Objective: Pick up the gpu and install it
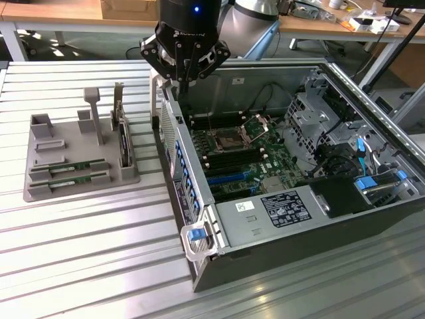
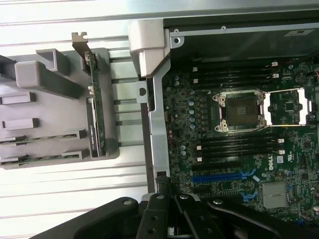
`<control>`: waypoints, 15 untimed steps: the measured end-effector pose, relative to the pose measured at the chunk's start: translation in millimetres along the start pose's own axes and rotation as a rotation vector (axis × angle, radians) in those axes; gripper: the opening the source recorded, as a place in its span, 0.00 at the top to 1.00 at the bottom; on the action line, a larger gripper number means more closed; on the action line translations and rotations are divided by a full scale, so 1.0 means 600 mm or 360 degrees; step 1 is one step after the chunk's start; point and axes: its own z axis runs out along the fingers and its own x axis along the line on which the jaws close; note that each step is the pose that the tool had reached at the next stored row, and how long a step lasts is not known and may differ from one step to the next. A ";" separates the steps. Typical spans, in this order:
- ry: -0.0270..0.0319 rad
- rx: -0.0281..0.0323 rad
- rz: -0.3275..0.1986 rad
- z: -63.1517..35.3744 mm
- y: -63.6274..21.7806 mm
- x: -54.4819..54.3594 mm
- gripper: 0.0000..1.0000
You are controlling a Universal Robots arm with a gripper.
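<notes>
Hand closed above case rear wall

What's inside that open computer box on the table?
A green motherboard with an open processor socket, black memory slots and blue slots. A grey labelled cover hides whatever lies under it, and the metal cages hide what lies behind them.
</notes>
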 end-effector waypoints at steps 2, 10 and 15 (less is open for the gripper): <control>0.00000 0.00000 0.0000 0.000 0.000 0.002 0.89; 0.00000 0.00000 0.0000 0.000 -0.001 0.007 0.89; 0.00000 0.00000 0.0000 0.000 -0.001 0.010 0.89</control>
